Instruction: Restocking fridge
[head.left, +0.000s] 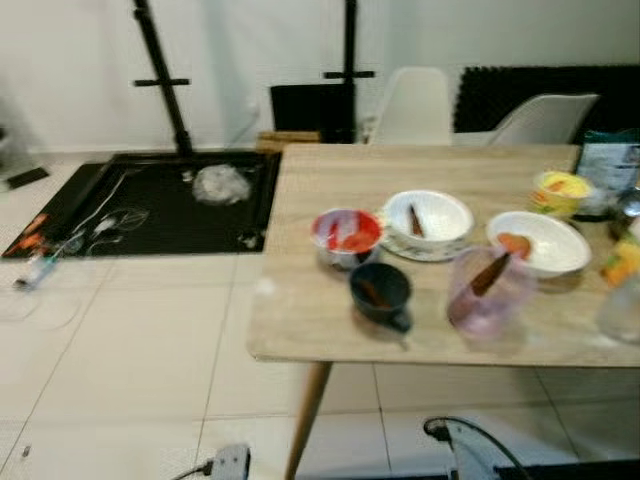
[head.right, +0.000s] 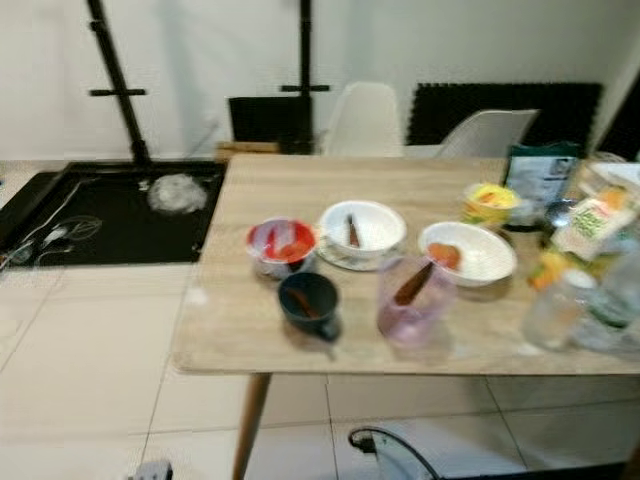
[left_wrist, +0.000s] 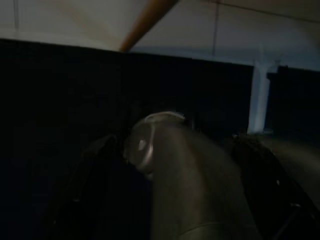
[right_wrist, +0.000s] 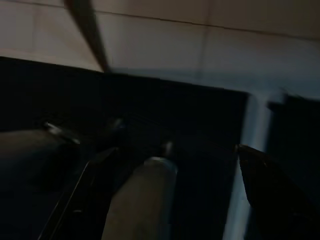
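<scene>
Nearest on the wooden table (head.left: 300, 310), a dark mug (head.left: 381, 293) sits before the red bowl (head.left: 346, 235); both grippers' jaws cannot be told.

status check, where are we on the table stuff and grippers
Both arms hang idle, wrist views dark. Light wooden table ahead with white bowls, dark mug and pink plastic cup, all untouched. Black floor mat left.

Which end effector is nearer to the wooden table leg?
Probably the left. From the left end effector, hanging low, the table leg looks thick and close; from the right end effector it looks thinner and farther.
</scene>
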